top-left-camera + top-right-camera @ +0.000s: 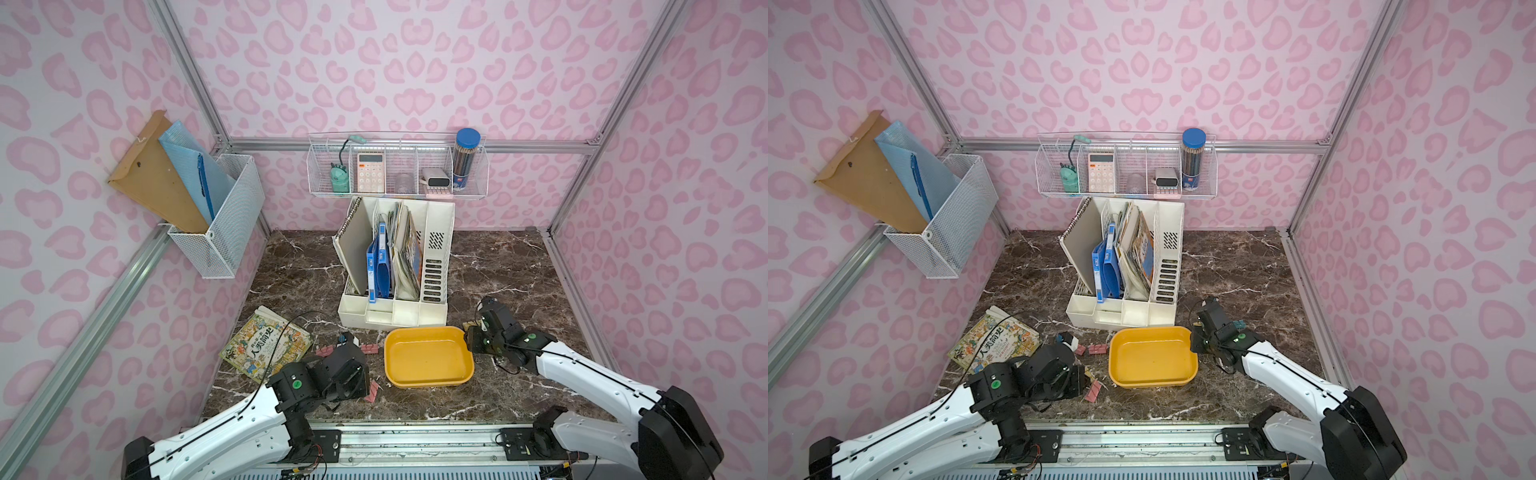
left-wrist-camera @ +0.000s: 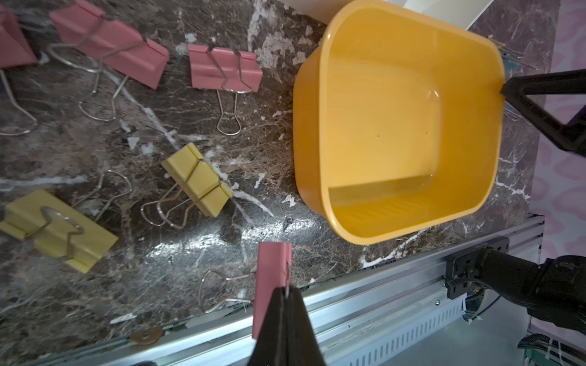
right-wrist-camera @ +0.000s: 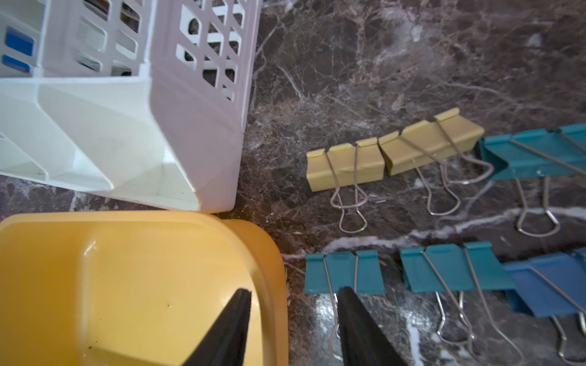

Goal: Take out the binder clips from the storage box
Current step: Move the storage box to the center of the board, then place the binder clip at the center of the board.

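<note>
The yellow-orange storage box [image 1: 428, 353] [image 1: 1152, 357] stands at front centre with a bare floor. To its left, pink binder clips [image 2: 225, 66] and yellow binder clips [image 2: 198, 183] lie on the marble. My left gripper [image 2: 287, 290] [image 1: 365, 380] is shut on the wire handle of a pink clip [image 2: 272, 272] beside the table's front edge. To the box's right lie yellow clips [image 3: 345, 168] and teal clips [image 3: 344, 271]. My right gripper [image 3: 293, 293] [image 1: 469, 336] is open astride the box's right wall [image 3: 272, 263], one finger inside and one over a teal clip's handle.
A cream file organiser [image 1: 395, 266] stands just behind the box, nearly touching it. A picture book [image 1: 266, 343] lies front left. White wire baskets hang on the back wall [image 1: 397, 166] and the left wall [image 1: 220, 220]. A metal rail [image 2: 348, 301] borders the front edge.
</note>
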You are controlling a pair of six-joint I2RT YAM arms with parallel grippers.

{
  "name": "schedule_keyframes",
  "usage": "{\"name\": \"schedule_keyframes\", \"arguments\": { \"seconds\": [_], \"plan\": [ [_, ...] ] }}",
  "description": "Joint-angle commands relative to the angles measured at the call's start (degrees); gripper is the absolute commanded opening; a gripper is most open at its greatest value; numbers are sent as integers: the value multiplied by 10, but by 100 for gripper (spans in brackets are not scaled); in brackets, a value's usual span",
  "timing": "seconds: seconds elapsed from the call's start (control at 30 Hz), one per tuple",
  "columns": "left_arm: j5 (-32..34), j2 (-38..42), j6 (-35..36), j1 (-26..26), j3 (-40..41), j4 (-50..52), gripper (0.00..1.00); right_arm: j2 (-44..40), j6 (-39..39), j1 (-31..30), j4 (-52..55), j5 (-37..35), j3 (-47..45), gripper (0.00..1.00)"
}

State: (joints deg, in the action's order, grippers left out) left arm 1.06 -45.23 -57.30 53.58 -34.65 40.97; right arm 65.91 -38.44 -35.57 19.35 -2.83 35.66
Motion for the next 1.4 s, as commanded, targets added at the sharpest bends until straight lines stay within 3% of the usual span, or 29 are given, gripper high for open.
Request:
{"name": "schedule_keyframes", "arguments": {
  "seconds": [0.0, 0.33, 0.8, 1.1, 1.27, 1.37],
  "plan": [
    [0, -14, -17, 0, 6, -54, 0, -11, 8, -2, -7, 29, 9, 53],
    [2, -49, -62, 0, 64, -140, 0, -91, 12, -2, -28, 28, 2, 58],
    [-8, -110, -70, 1, 78, -204, 0, -105, 15, -1, -37, 30, -6, 60],
    [25, -99, -82, 1, 61, -118, 20, -140, 28, 11, -31, 4, 1, 63],
    [57, -44, -67, 1, 42, -50, 34, -167, 48, 49, -27, 4, -1, 65],
    [63, -21, -37, 1, 14, -30, 37, -185, 64, 86, -27, 5, -2, 65]
  ]
}}
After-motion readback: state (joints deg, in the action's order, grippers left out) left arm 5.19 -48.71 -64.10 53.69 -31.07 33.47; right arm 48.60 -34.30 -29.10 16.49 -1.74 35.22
